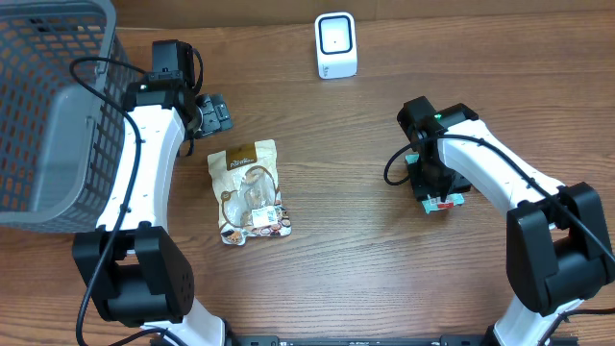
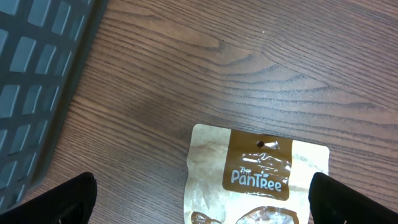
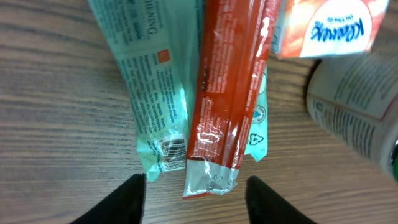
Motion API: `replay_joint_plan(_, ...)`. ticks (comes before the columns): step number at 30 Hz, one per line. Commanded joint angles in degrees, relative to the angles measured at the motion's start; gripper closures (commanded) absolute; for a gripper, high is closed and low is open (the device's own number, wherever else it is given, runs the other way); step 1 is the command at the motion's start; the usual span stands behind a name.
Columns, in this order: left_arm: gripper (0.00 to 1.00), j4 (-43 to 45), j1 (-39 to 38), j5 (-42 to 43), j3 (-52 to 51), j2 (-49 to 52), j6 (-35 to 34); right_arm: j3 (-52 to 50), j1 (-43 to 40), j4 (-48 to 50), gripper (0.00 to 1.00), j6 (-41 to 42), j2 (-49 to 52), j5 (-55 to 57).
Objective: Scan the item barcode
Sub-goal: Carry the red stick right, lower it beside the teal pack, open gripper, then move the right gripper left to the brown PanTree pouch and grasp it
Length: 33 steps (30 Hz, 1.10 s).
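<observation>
A tan "PanTree" snack pouch (image 1: 250,189) lies flat on the wooden table, its top edge showing in the left wrist view (image 2: 258,165). My left gripper (image 1: 213,113) hovers just beyond that top edge, open wide (image 2: 202,204) and holding nothing. At the right, a red packet (image 3: 227,93) lies across a mint-green packet (image 3: 149,81) whose barcode (image 3: 174,151) shows at its near end. My right gripper (image 1: 434,183) stands open (image 3: 196,202) over the packets' near ends, its fingers either side of the red packet and clear of it. The white scanner (image 1: 335,45) stands at the back centre.
A grey mesh basket (image 1: 48,106) fills the back left corner, right beside the left arm. A Kleenex pack (image 3: 326,28) and a labelled round container (image 3: 357,106) are to the right of the red packet.
</observation>
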Motion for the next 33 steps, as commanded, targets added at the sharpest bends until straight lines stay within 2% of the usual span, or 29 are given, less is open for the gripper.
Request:
replay_joint_plan(1,0.00,0.1,-0.2,-0.8,0.2,0.6,0.0,-0.3,-0.2,0.9,0.40,0.1,0.1,0.1)
replay_joint_plan(5,0.00,0.1,-0.2,-0.8,0.2,0.6,0.0,-0.3,-0.2,4.3,0.38,2.6,0.1,-2.0)
replay_joint_plan(8,0.00,0.1,-0.2,-0.8,0.2,0.6,0.0,-0.3,-0.1,8.0,0.40,6.5,0.1,-11.1)
replay_joint_plan(12,0.01,0.1,-0.2,-0.8,0.2,0.6,0.0,-0.3,1.4,12.9,0.44,7.2,0.1,-23.6)
replay_joint_plan(15,0.00,0.1,-0.2,-0.8,0.2,0.6,0.0,-0.3,4.6,17.3,0.43,9.6,0.1,-28.0)
replay_joint_plan(20,0.00,0.1,-0.2,-0.8,0.2,0.6,0.0,-0.3,13.7,28.3,0.43,13.8,0.3,-28.0)
replay_joint_plan(24,0.00,0.1,-0.2,-0.8,0.2,0.6,0.0,-0.3,22.7,39.2,0.46,15.5,1.2,-22.8)
replay_joint_plan(30,0.00,0.1,-0.2,-0.8,0.2,0.6,0.0,-0.3,34.3,49.8,0.40,15.2,3.3,2.6)
replay_joint_plan(33,0.00,0.1,-0.2,-0.8,0.2,0.6,0.0,-0.3,36.7,54.0,0.39,15.1,4.1,10.0)
